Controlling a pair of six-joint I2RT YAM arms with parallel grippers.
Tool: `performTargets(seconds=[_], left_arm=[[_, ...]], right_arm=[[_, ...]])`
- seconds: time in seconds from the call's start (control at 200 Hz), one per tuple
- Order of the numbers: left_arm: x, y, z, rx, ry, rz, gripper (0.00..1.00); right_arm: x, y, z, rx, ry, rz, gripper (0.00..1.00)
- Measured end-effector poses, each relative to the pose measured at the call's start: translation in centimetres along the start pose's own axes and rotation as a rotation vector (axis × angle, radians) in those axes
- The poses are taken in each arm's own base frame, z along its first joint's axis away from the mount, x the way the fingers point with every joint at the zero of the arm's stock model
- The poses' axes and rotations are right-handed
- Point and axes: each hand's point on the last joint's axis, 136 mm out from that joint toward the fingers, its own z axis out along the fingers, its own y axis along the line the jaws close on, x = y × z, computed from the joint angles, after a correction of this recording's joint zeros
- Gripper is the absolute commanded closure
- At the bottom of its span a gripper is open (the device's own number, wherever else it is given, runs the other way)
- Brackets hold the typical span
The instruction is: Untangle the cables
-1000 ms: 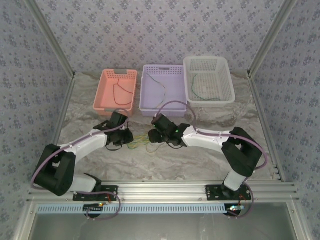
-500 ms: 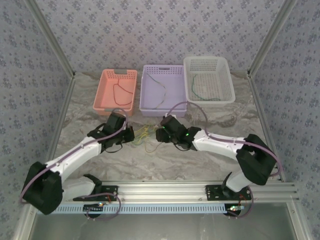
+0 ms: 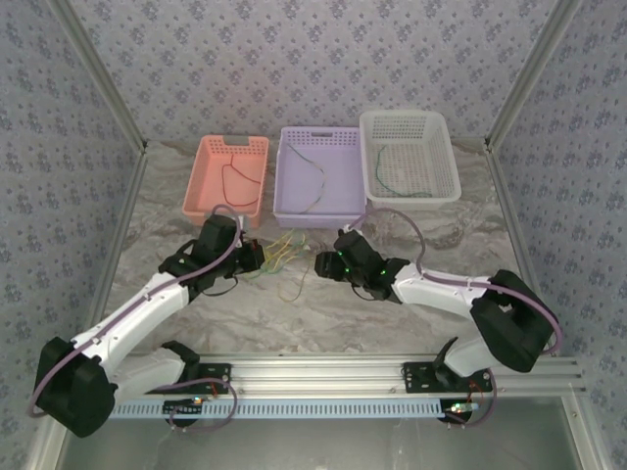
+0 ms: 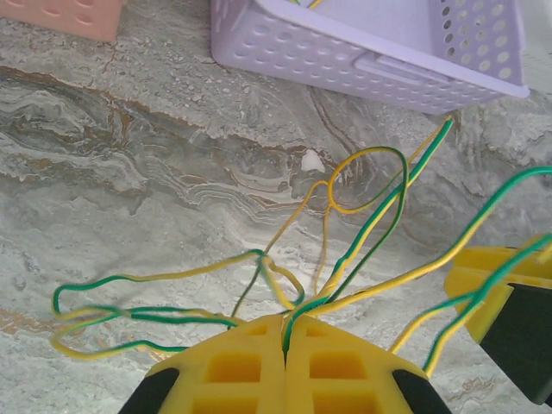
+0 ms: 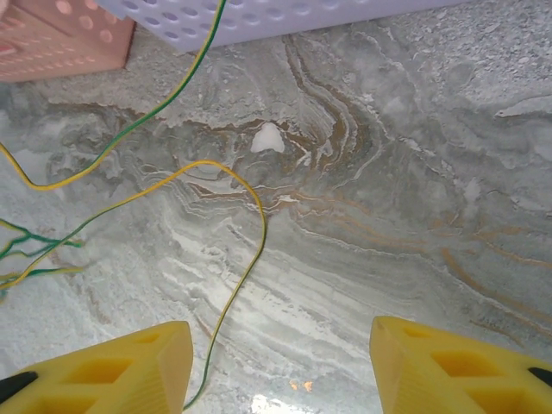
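Left gripper (image 4: 285,332) clamped on the green-yellow cables (image 4: 362,233), fanned over the table just short of the purple basket (image 3: 294,201). Right gripper (image 5: 280,345) jaws apart. Pink basket (image 3: 201,181): dark wire (image 3: 231,178). Purple: pale wire (image 3: 315,171), probably. White basket (image 3: 446,162): green wire (image 3: 384,171).

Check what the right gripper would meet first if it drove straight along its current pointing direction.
The right gripper, open, would likely meet the yellow-green cable loop first, then the marble table under it. The purple basket sits farther ahead; depth is unclear.
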Motion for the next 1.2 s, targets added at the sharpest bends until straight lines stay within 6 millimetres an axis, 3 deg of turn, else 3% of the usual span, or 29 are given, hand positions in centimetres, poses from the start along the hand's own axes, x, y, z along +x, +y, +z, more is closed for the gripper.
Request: performTargets(seconds=[0.21, 0.43, 0.515, 0.59, 0.749, 0.934, 1.044, 1.199], left_arm=[[-0.1, -0.7, -0.1, 0.029, 0.004, 0.002, 1.0], [-0.6, -1.9, -0.2, 0.074, -0.012, -0.001, 1.0], [-1.0, -2.5, -0.3, 0.098, -0.025, -0.007, 1.0], [-1.4, -2.9, -0.5, 0.111, -0.038, -0.015, 1.0], [-2.0, -3.8, -0.6, 0.152, -0.049, -0.026, 1.0], [-1.5, -4.1, 0.1, 0.166, -0.017, -0.034, 1.0], [-1.3, -4.5, 0.3, 0.183, -0.006, -0.036, 1.0], [-1.4, -4.8, 0.2, 0.197, -0.006, -0.041, 1.0]], right_arm=[[-2.5, 2.7, -3.0, -0.124, -0.098, 0.01, 0.45], [-5.3, 5.7, -7.1, -0.275, -0.213, 0.012, 0.4], [-5.7, 6.3, -7.9, -0.305, -0.225, 0.009, 0.47], [-5.5, 6.5, -7.8, -0.315, -0.215, -0.003, 0.5], [-4.6, 7.0, -6.4, -0.337, -0.165, -0.015, 0.46], [-3.7, 7.2, -4.6, -0.338, -0.11, -0.028, 0.43], [-4.5, 7.8, -4.3, -0.356, -0.118, -0.024, 0.5], [-6.1, 9.1, -3.7, -0.377, -0.132, -0.019, 0.74]])
